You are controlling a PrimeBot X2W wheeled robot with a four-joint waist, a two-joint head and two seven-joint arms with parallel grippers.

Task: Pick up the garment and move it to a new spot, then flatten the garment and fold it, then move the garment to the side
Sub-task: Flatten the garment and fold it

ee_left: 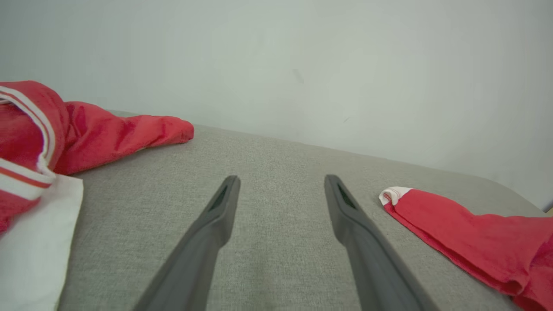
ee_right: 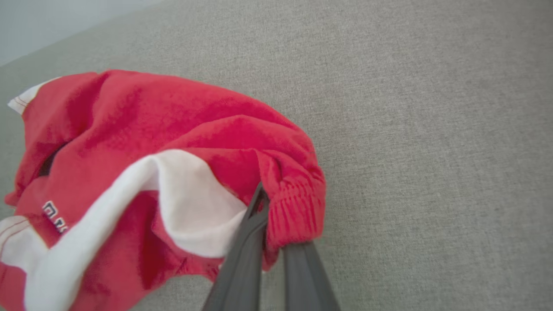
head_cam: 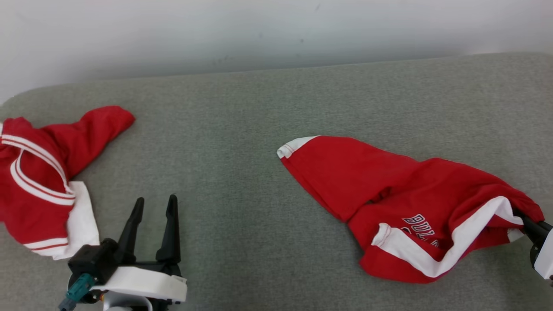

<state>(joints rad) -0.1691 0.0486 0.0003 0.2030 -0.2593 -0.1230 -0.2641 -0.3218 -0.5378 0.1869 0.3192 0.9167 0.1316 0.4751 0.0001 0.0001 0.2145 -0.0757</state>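
Observation:
The garment, red shorts with white trim and dark lettering, lies crumpled at the right of the grey cloth surface. My right gripper is shut on its ribbed waistband at the far right edge; in the right wrist view the garment bunches over the gripper, hiding the fingertips. One leg of the garment trails toward the middle. My left gripper stands open at the lower left, nothing between its fingers; its fingers hover over bare cloth, the gripper apart from both red pieces.
A second red and white piece of clothing lies heaped at the left edge, also at the left in the left wrist view. A pale wall runs behind the surface.

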